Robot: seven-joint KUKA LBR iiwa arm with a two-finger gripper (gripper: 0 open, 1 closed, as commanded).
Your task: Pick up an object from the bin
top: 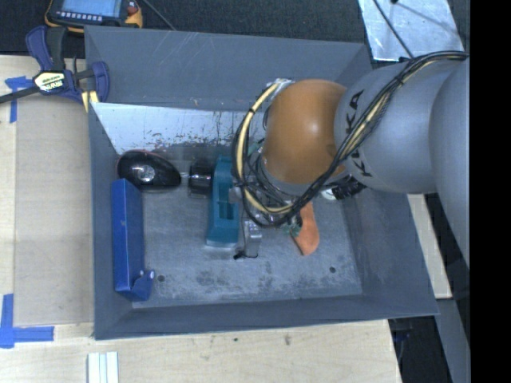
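A: Where's the end effector (249, 244)?
B: Low in the bin (239, 303), just beside the teal tool (221, 206) — probably lined up to grip it. Spread or pressed together? Can't tell; the orange cover (299, 130) hides that.

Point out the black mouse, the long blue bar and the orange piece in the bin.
Black mouse (148, 170): camera view, on its rounded top.
Long blue bar (126, 230): camera view, middle of its length.
Orange piece (308, 236): camera view, on its visible lower end.
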